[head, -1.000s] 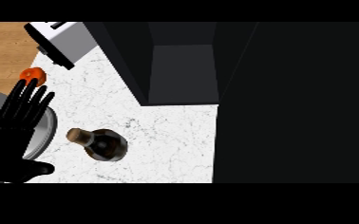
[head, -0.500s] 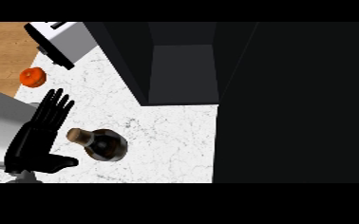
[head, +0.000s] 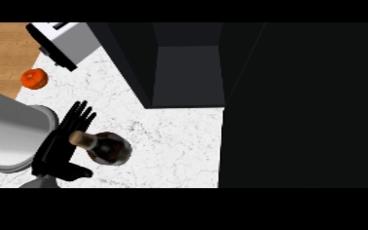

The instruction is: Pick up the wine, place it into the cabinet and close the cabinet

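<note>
Step in hand, as I judge it: the pick-up — nothing's in the cabinet [head: 191, 73] yet. The wine [head: 106, 147] stands upright on the white worktop [head: 173, 146], near-left part of the scene, cork end toward me. The cabinet sits farther back and to the right, its dark opening facing the worktop, so the door looks open, tho I can't make out the door itself against the black.

My left hand [head: 61, 143] is right beside the bottle on its left side. Fingers are straight and spread, pointing away toward the far edge; thumb sticks out below the bottle on the near side. Hand isn't wrapped round anything — released, maybe touching the neck, but I can't tell contact from this angle. Right hand doesn't show at all.

Next move calls for curling fingers and thumb round the bottle's body before any lift, then carrying it far-right to the opening. An orange fruit [head: 34, 78] and a toaster [head: 64, 44] sit far-left, well apart from that path.
</note>
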